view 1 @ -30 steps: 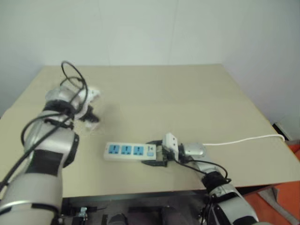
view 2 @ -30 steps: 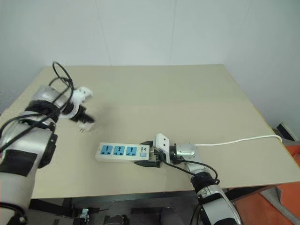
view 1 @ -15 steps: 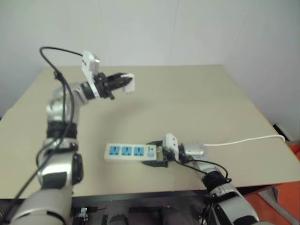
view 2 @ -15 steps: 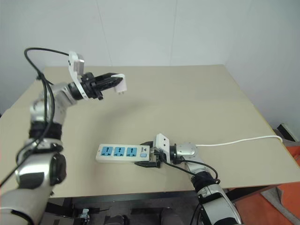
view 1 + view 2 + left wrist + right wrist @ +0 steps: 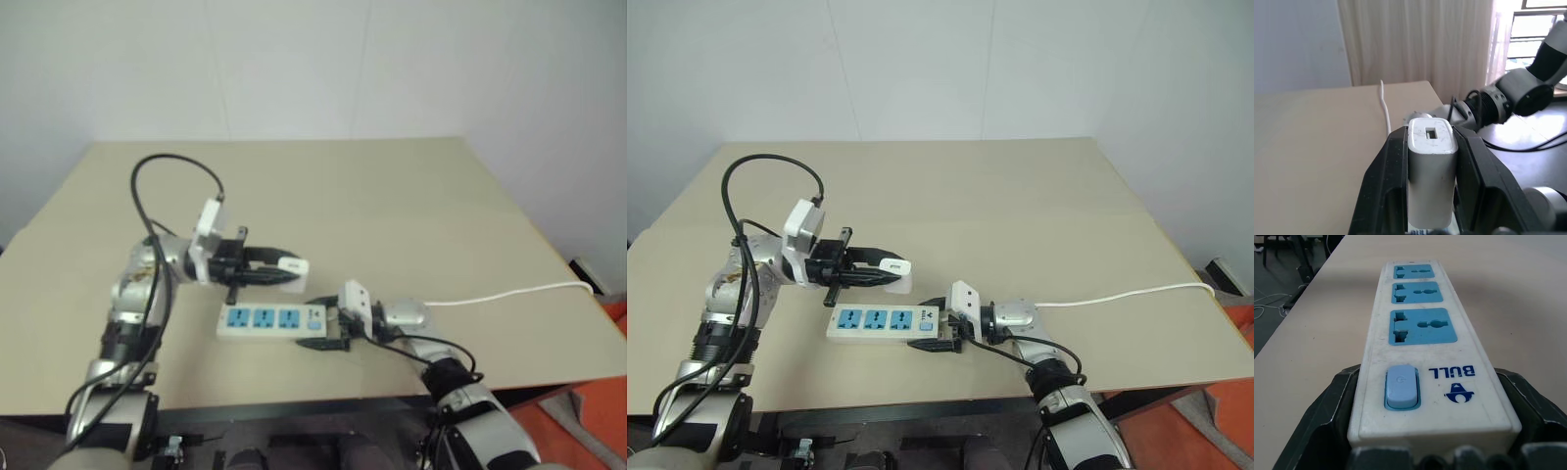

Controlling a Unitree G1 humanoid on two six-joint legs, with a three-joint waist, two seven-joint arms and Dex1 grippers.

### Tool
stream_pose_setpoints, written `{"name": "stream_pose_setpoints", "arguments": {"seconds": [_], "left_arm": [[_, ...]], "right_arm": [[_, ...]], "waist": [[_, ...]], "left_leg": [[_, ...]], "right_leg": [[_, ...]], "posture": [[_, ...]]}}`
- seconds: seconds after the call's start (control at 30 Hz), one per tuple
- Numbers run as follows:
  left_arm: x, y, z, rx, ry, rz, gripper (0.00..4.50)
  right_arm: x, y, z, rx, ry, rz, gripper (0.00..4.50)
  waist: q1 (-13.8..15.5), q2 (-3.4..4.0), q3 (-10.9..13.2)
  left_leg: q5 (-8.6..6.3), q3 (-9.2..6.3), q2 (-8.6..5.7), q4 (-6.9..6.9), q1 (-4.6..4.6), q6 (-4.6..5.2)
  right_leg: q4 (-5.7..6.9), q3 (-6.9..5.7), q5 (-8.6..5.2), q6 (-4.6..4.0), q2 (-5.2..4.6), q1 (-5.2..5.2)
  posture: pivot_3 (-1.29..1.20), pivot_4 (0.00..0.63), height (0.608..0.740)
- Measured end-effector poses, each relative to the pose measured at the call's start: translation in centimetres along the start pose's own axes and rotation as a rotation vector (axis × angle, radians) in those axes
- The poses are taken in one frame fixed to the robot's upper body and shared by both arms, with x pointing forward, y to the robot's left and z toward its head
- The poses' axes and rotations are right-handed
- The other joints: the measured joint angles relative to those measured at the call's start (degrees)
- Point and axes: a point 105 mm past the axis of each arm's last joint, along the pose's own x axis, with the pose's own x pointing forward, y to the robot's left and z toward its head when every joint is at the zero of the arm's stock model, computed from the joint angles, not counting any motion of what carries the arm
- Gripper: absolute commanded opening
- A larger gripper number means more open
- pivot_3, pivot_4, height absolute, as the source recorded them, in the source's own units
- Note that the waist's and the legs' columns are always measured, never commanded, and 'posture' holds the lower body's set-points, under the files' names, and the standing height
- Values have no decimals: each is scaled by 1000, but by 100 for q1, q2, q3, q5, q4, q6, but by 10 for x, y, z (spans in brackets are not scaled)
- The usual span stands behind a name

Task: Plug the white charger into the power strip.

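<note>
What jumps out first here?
The left gripper holds the white charger in the air well above the power strip, which lies near the table's front edge. The right gripper has its jaws around the strip's switch end, where the thin cable leaves.

The white charger [image 5: 1431,181] and power strip [image 5: 1425,352] look like smooth plastic, on a matt table [image 5: 1019,206].

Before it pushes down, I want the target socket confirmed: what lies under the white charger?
Under the white charger, shut in the left gripper, lies the power strip, its three blue sockets empty. The right gripper clamps its switch end. The charger's prongs are hidden.
</note>
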Motion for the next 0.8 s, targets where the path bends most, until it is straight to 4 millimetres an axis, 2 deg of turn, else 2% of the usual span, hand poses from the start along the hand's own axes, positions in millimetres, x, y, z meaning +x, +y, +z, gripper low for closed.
{"name": "stream_pose_setpoints", "arguments": {"seconds": [0.13, 0.8], "left_arm": [[1, -5, -17, -55, 2, 17, 996], [4, -12, -42, -58, 29, 60, 996]], "right_arm": [[0, 0, 0, -1, 0, 0, 3448], [0, 0, 0, 2, 0, 0, 3448]], "waist": [[7, 0, 0], [6, 0, 0]], "left_leg": [[0, 0, 0, 1, -1, 0], [0, 1, 1, -1, 0, 0]], "right_leg": [[-1, 0, 0, 0, 0, 1], [-3, 0, -1, 1, 0, 1]], "posture": [[0, 150, 740], [0, 150, 740]]}}
